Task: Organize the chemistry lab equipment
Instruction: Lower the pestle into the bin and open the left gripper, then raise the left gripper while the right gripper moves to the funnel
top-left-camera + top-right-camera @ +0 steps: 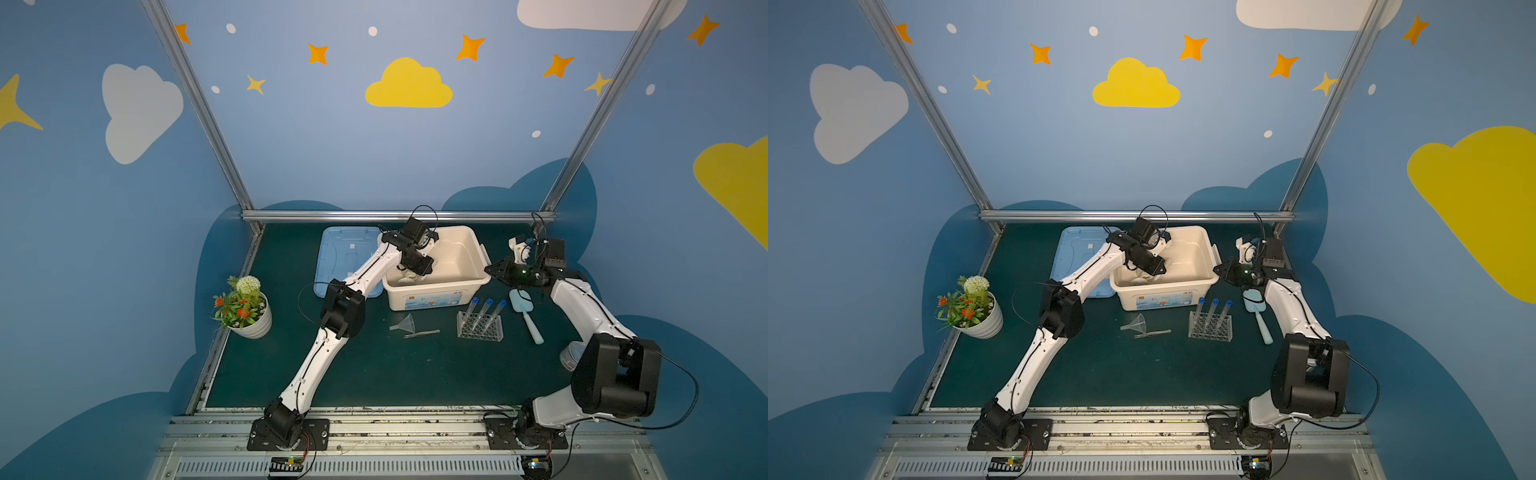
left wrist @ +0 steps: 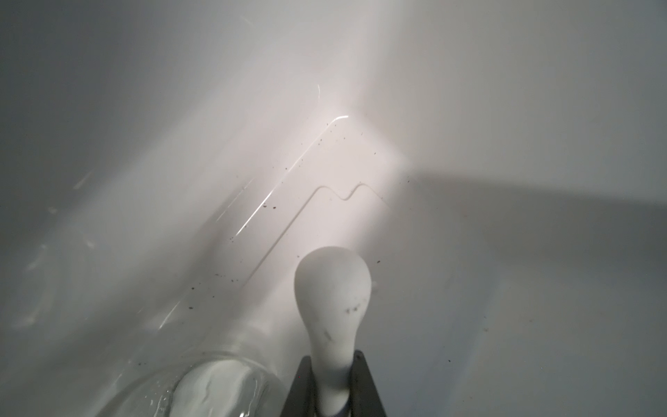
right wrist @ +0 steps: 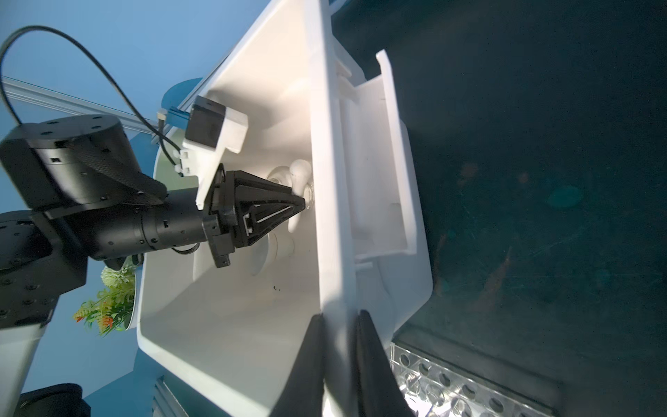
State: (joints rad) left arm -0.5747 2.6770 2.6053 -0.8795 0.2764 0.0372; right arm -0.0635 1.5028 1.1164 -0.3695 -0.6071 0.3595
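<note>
- Closest to my left wrist camera is the pestle (image 2: pixel 332 307), white and bulb-headed. My left tool (image 2: pixel 332 355) is clamped narrow around its slim neck.
- It hangs inside the bin (image 2: pixel 505 289), crosswise in my fingers; I cannot tell whether it touches the floor.
- I judge the pestle stiff, dense for its size, smooth and easy to chip. The neck looks like the right place to hold it, since the swelling head should stop it sliding out. It wants setting down, not dropping.
- Clear glass, probably the flask (image 2: pixel 216 390), lies just beside the pestle. It looks fragile, so a knock from the hard head is the risk.
- My right tool (image 3: pixel 341 317) is nearly closed, pinching the bin's rim wall between its fingers. I take that as steadying the bin.
- Both wrist views show the grip on the neck and the dark specks on the bin floor. In both top views my tool hides the pestle.
- Only the right wrist view shows the rim caught between my right fingers.
- Only the top views show most of what lies out on the bench (image 1: pixel 374 374). The funnel (image 1: pixel 405 323) sits just beside the thin rod (image 1: pixel 422 333). Three blue-capped test tubes (image 1: pixel 484 311) lean in the rack (image 1: pixel 480 330), near the bin's front.
</note>
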